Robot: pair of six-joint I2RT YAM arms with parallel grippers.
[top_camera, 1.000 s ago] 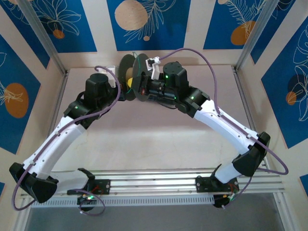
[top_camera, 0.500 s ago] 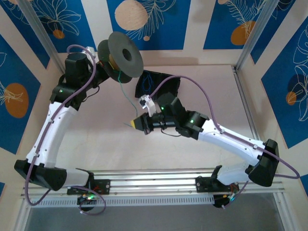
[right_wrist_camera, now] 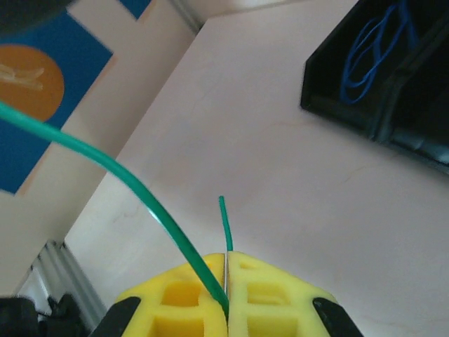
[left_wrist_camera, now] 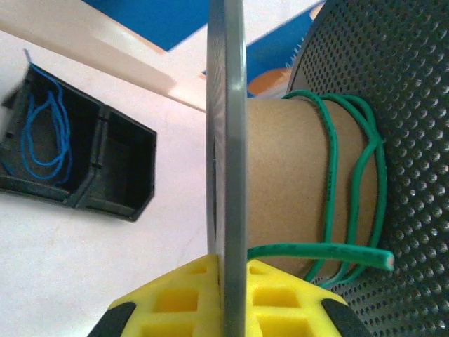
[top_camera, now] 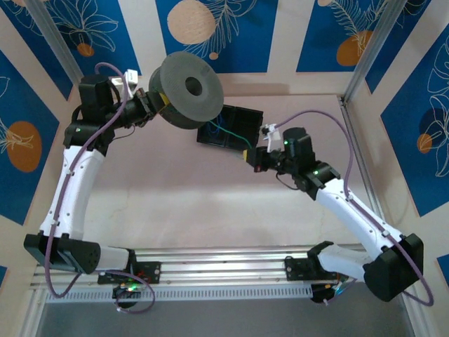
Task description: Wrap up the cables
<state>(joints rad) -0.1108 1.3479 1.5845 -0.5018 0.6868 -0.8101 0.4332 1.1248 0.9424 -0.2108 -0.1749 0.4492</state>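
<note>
1. From above we see the reel (top_camera: 186, 88) up at the far left. The left wrist view adds the green wire (left_wrist_camera: 330, 175) looped round its core, its loose end pointing right.
2. The left pincer (left_wrist_camera: 226, 295) clamps the reel's flange. The right pincer (right_wrist_camera: 226, 284) is clamped on the green wire, which stretches away to the upper left.
3. The blue wire (left_wrist_camera: 42, 133) lies coiled in the tray (left_wrist_camera: 126, 168).

The top camera looks down from above and behind the bases (top_camera: 309, 268). Each wrist camera peers closely past its yellow fingers (left_wrist_camera: 280, 302). All share the black tray (top_camera: 231, 126): 12 o'clock overhead, 9 left, 2 right.
</note>
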